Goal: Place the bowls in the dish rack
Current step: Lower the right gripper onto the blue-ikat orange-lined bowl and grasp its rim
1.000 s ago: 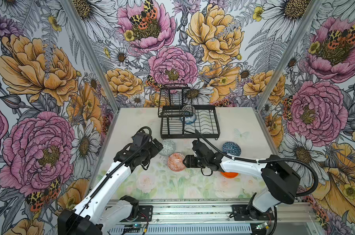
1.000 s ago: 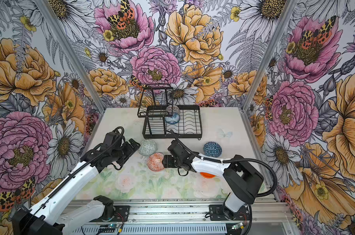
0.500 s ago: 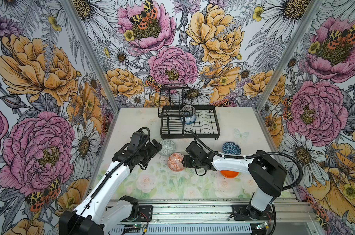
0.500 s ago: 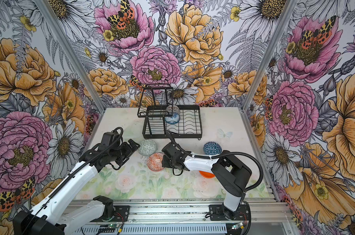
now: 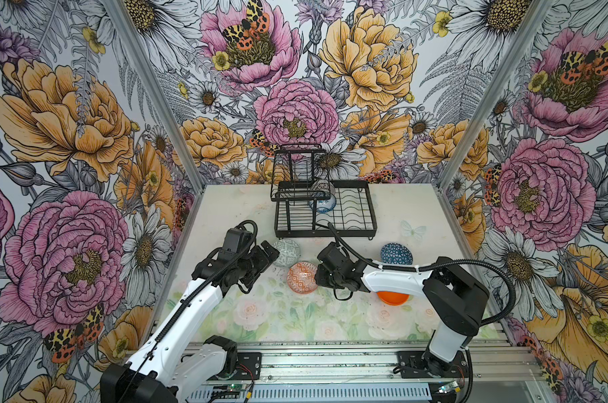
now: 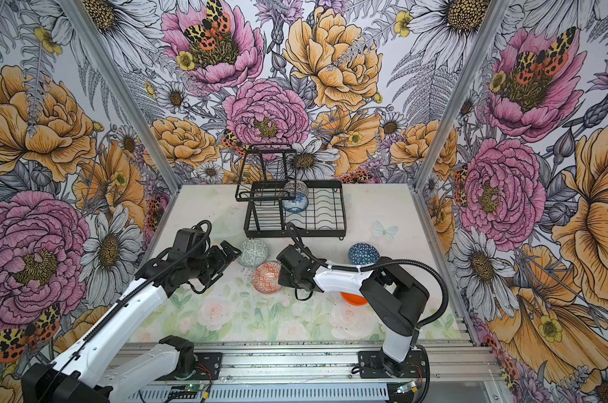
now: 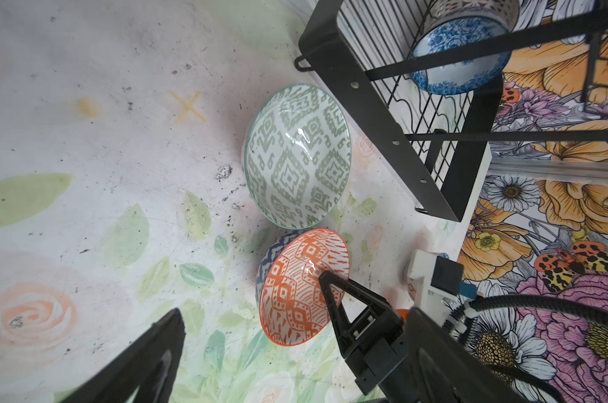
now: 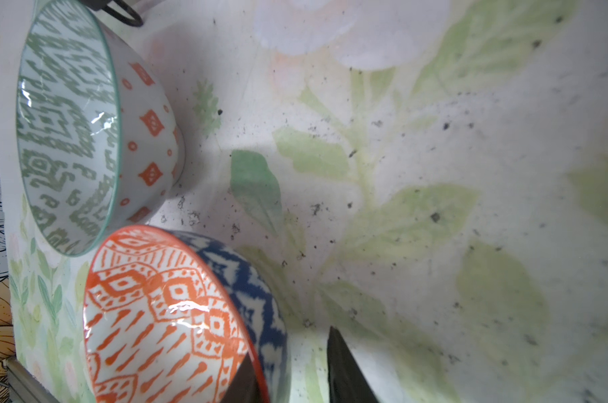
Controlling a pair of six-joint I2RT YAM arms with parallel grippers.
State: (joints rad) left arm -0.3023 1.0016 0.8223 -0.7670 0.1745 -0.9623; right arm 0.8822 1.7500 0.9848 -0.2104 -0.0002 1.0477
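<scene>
Bowls: one stands in the dish rack; four remain on the table in front of it. Right gripper straddles the orange-white bowl's rim, apparently not yet clamped; left gripper gapes empty.

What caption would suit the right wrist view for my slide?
Right gripper straddles the rim of the orange-patterned bowl, beside the green bowl on the table.

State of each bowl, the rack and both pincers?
orange-patterned bowl: on table
grey-green bowl: on table
blue-triangle bowl: on table
plain orange bowl: on table
blue-speckled bowl: racked
dish rack: holds one bowl
left pincer: open, empty
right pincer: open, straddling orange-patterned bowl rim
</scene>
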